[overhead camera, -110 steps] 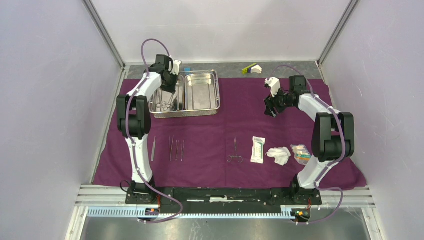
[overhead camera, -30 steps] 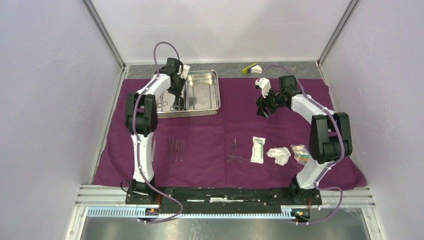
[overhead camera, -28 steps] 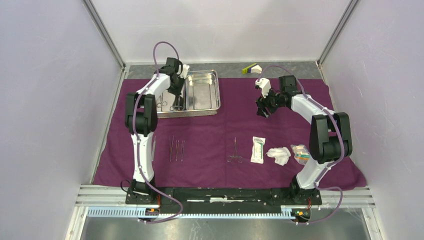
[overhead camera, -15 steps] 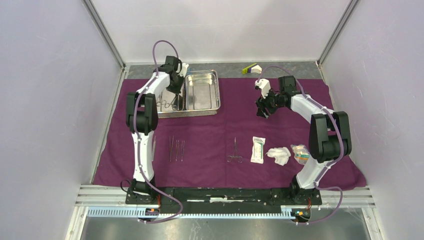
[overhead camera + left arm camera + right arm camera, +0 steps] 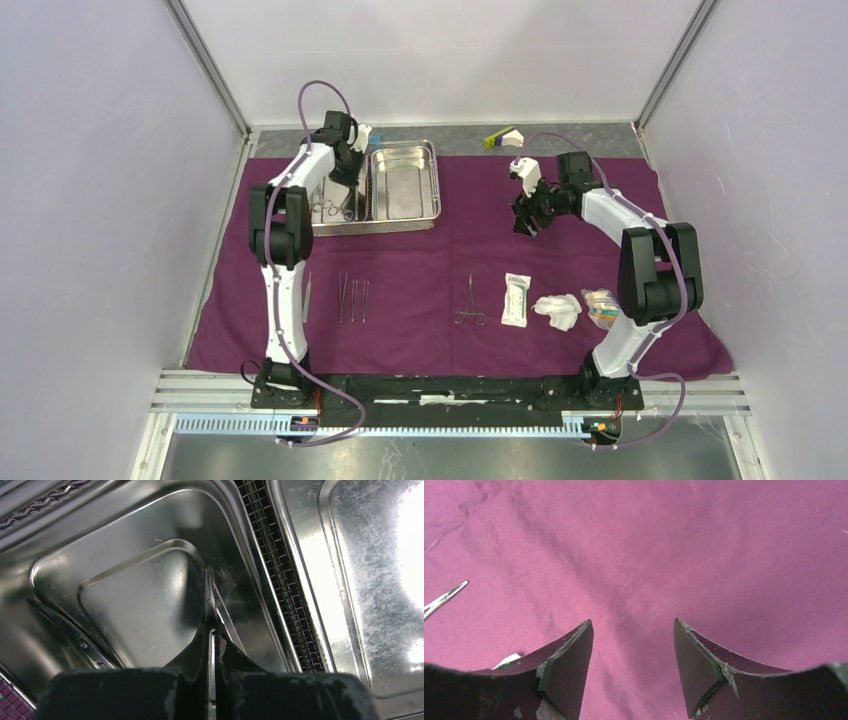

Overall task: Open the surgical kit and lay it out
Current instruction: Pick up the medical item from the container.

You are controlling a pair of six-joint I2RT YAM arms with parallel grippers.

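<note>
The dark purple cloth (image 5: 430,260) lies spread out. The steel tray (image 5: 405,185) stands at its back left. My left gripper (image 5: 345,182) is low in the tray's left compartment (image 5: 130,595), shut on a slim metal instrument (image 5: 209,595) whose tip sticks out past the fingertips. Ring-handled forceps (image 5: 335,208) lie in that compartment. My right gripper (image 5: 523,222) is open and empty above bare cloth (image 5: 649,555). In a row near the front lie tweezers (image 5: 307,297), slim instruments (image 5: 352,298), forceps (image 5: 469,302), the white packet (image 5: 516,299), gauze (image 5: 558,311) and the clear packet (image 5: 601,308).
A yellow-green and white piece (image 5: 503,138) lies on the bare table behind the cloth. Walls close the cell on both sides and at the back. A forceps tip (image 5: 444,599) shows at the left of the right wrist view.
My left gripper has shifted slightly left and back inside the tray's left compartment. My right gripper moved left earlier and has held still over the last second.
</note>
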